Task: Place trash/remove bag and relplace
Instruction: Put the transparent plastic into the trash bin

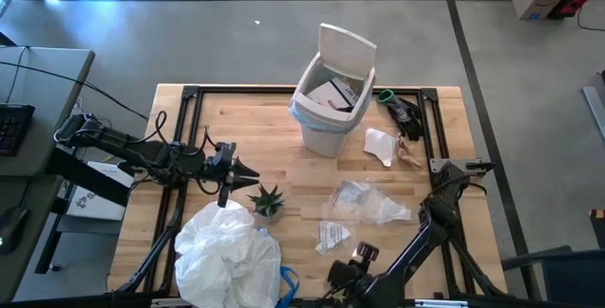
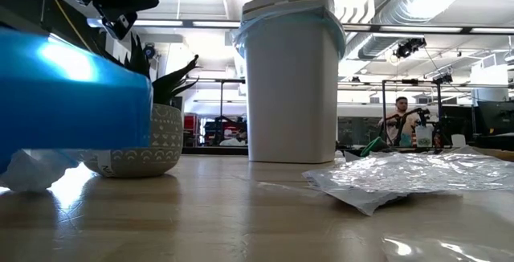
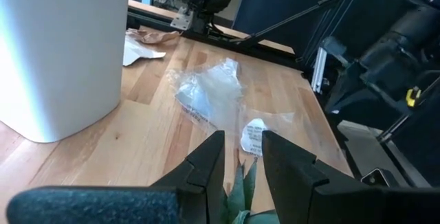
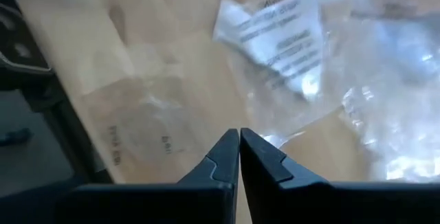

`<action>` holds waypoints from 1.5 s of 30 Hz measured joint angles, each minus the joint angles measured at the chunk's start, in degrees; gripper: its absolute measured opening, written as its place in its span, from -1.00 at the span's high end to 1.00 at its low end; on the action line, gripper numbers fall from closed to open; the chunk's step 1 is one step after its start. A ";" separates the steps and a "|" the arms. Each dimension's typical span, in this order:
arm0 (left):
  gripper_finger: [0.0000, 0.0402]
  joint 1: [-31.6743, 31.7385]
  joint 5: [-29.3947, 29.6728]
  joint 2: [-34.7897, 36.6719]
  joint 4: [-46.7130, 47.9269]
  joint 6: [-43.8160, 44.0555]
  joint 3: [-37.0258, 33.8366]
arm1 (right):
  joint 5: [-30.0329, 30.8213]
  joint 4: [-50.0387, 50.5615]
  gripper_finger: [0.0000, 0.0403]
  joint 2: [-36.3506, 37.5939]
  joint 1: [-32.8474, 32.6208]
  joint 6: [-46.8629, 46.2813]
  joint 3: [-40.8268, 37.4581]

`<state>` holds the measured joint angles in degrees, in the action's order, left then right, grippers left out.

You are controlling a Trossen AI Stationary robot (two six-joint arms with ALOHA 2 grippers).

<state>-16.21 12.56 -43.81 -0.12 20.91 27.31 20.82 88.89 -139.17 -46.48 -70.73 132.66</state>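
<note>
trash pickup step. right tool [image 4: 238,136] clenched empty, just above clear plastic wrappers [image 1: 364,201] near surface's front edge. left tool [image 3: 240,148] part-open, empty, over potted plant [image 1: 267,199]. white bin [image 1: 329,95] at rear edge, lined. next: reopen right, drop, pinch wrapper.

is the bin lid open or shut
Open: in the high view the white bin's lid is tipped back, showing paper inside and a bag edge over the rim.
</note>
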 joint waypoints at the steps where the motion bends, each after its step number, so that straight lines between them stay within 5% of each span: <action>1: 0.60 0.00 0.00 0.00 0.05 0.00 0.00 | -0.98 -0.57 1.00 -0.09 0.05 -0.05 -0.01; 5: 0.60 0.00 0.00 0.00 0.06 -0.01 0.00 | -3.07 -1.37 0.91 -0.28 0.01 -1.62 -0.09; 16: 0.60 -0.09 0.02 -0.04 0.24 -0.07 -0.01 | -3.34 -0.51 0.22 -2.14 -2.80 -14.15 -0.13; 45: 0.60 -0.70 0.04 -0.11 0.29 -0.55 -0.01 | -1.57 -2.67 0.30 -5.84 -4.37 -24.47 -0.42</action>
<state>-16.91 12.60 -43.92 0.16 20.36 27.30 19.25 86.22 -145.01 -50.85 -95.20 132.25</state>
